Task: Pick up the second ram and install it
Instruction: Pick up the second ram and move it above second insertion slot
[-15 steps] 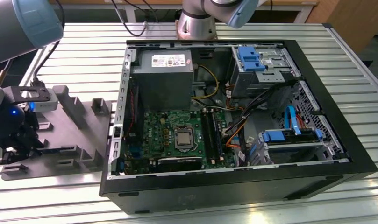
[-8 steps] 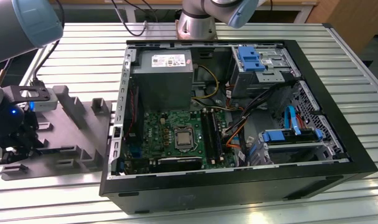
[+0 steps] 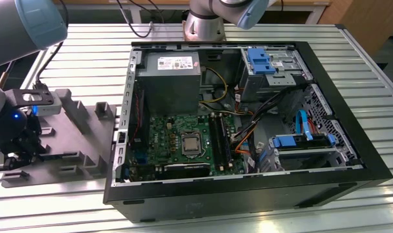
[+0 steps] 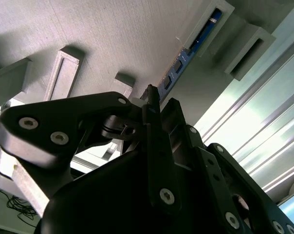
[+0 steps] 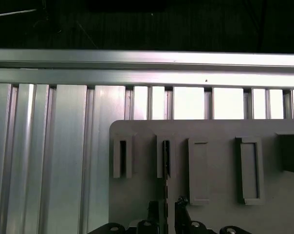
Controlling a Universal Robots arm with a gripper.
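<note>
Second ram: it is held upright on its long edge in the slot of a grey block on the fixture plate, outside the computer case; its thin dark edge is seen running from that slot to between the fingertips.
Table: a ribbed aluminium top on which the case and the plate are laid side by side.
Computer case: a black tower laid on its side with the panel off, placed toward the exterior view's right.
Arm: a grey and pale blue joint is seen at the exterior view's upper left, with the wrist lowered over the plate.
Power supply: a grey box mounted in the far part of the case, above the board.
Motherboard: a green board fixed flat in the case, with the processor socket near its middle.
Fixture plate: a grey plate set just beside the case on the exterior view's left.
Slot rails: long black rails are seen just beside the socket, on the exterior view's right of it.
Upright blocks: a row of grey slotted blocks is raised from the plate; the ram's block is second in the row.
Gripper: black fingers are placed on either side of the ram's near end, only a little apart, with a sliver of plate seen between one finger and the board.
</note>
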